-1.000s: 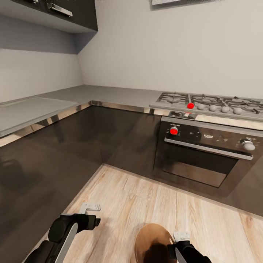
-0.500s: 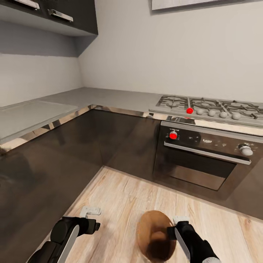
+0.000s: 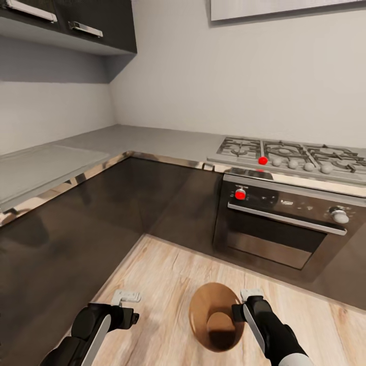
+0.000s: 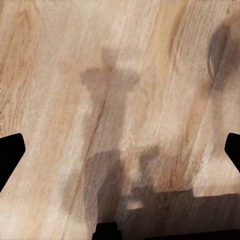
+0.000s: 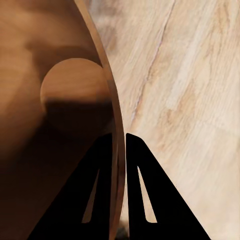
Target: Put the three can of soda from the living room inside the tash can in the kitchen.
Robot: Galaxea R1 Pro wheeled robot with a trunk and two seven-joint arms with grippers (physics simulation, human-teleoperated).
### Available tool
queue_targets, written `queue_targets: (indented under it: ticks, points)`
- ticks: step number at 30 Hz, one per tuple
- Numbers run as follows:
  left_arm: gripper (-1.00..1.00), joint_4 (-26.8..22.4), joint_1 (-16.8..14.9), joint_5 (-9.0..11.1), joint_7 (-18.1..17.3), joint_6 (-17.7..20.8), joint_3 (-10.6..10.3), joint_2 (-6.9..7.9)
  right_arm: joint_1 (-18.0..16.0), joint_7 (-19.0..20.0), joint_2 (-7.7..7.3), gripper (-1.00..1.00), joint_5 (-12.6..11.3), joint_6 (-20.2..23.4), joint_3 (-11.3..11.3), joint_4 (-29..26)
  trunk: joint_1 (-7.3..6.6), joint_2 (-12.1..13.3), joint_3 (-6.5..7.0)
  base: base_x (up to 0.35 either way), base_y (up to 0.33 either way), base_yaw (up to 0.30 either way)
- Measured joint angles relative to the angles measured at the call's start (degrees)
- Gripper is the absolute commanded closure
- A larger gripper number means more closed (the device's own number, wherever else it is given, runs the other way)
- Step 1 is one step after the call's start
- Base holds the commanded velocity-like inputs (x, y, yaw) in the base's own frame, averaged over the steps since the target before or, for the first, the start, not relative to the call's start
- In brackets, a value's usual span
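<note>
Brown-lined tash can (image 3: 216, 317) hung over the pale wood floor (image 3: 168, 284) near the oven (image 3: 284, 226), right gripper (image 5: 118, 142) pinching its rim up close; left gripper (image 3: 126, 297) was spread wide, holding nothing.

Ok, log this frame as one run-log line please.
room: kitchen | right gripper: shut on trash can rim, bin held above wood floor | left gripper: open, empty | oven ahead
</note>
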Motion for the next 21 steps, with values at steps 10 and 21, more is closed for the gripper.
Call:
queue_targets:
  ticks: [10, 21]
  points:
    - [-1.0, 0.13, 0.0, -0.03, 0.02, 0.0, 0.0, 0.02, 0.31, -0.01, 0.16, 1.0, 0.37, 0.43, 0.04, -3.28, -2.2, 4.01, 1.8, 0.0, 0.0, 0.0]
    - [-1.0, 0.15, 0.0, -0.01, 0.02, 0.0, 0.01, 0.0, 1.86, -0.01, 0.17, 1.0, 0.21, 4.2, 0.05, -10.8, -4.61, 8.42, 3.76, 0.0, 0.0, 0.0]
